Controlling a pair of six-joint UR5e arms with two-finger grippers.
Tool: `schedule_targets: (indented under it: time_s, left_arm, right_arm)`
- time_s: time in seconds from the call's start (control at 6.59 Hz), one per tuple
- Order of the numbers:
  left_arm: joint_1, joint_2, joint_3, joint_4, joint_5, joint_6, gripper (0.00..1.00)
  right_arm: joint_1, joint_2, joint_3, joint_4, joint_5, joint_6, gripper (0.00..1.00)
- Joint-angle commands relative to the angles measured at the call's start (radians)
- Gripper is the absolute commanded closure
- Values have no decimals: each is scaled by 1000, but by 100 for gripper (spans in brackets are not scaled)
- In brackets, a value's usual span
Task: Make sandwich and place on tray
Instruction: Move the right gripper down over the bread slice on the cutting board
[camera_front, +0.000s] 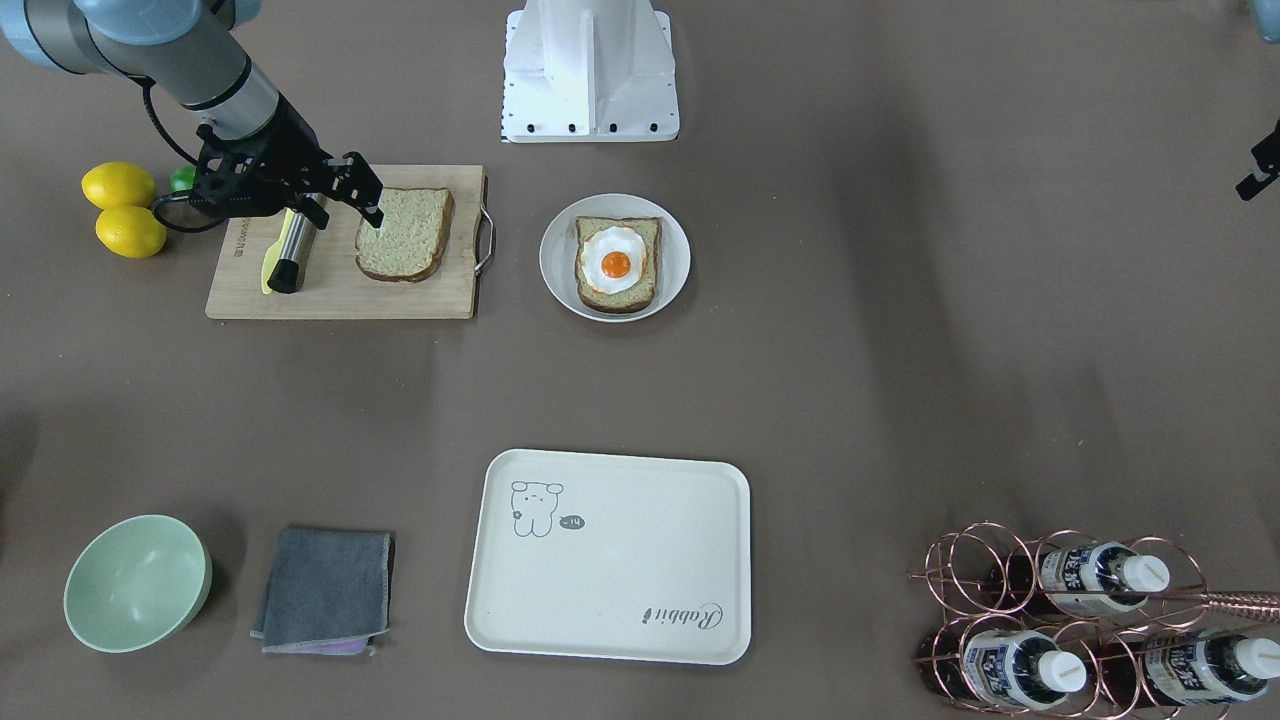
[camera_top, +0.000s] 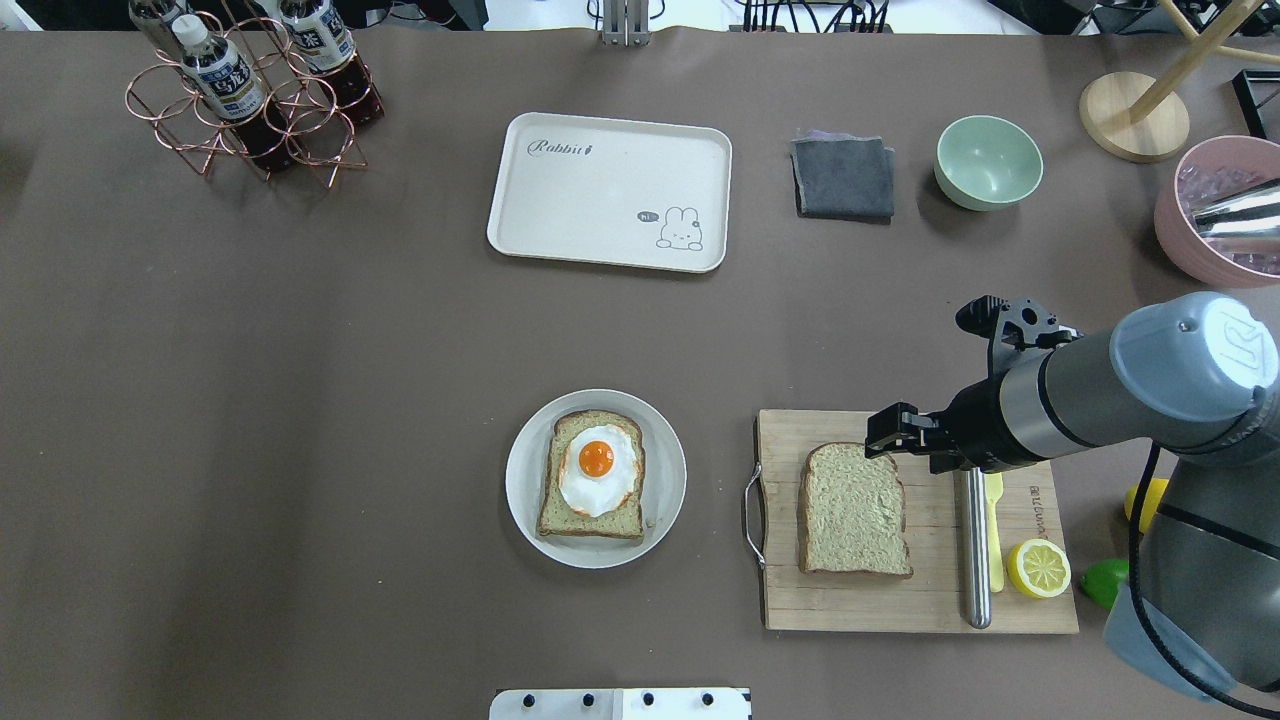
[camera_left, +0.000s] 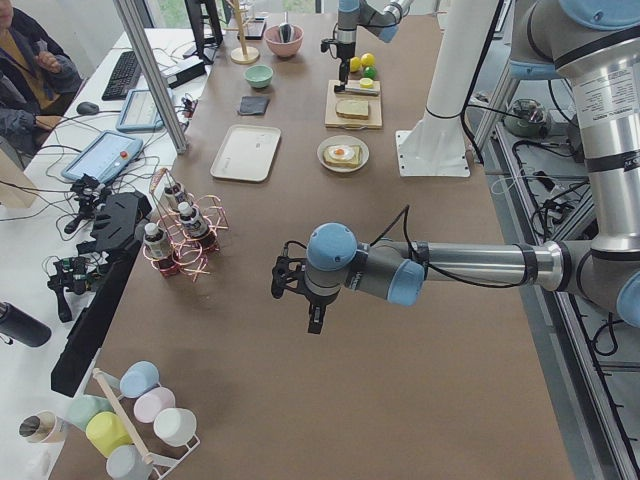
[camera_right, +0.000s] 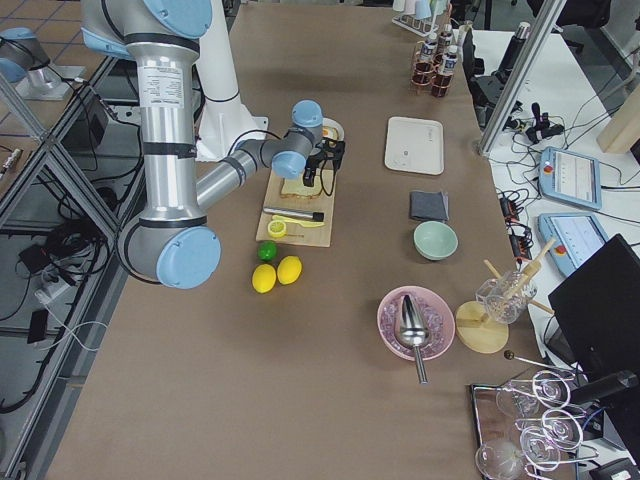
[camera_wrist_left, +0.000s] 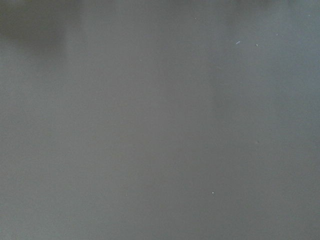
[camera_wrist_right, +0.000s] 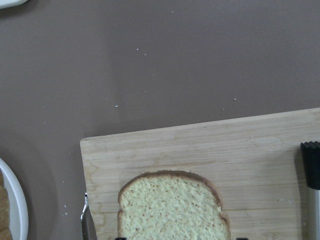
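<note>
Roughly halfway. Parted wide on the right gripper (camera_top: 893, 435), poised over the plain bread slice (camera_top: 853, 510) on the wooden cutting board (camera_top: 1000, 610), grasping nothing. Wide open and empty for the left gripper (camera_left: 314, 320). Left to do: stacking onto the egg-topped slice (camera_top: 590, 525) on the round plate (camera_top: 525, 470), then moving to the tray (camera_top: 600, 190), well apart.

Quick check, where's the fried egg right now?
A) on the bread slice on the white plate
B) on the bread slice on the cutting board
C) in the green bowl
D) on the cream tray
A: the egg lies on top of the bread slice that sits on the plate; the other slice, on the cutting board, has nothing on it.
</note>
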Motion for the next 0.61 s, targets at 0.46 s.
schedule_targets:
  time_s: [0.46]
  left_arm:
    - [-5, -7, -6, -1, 0, 0, 2]
  right_arm:
    - [-91, -50, -91, 135, -45, 32, 30]
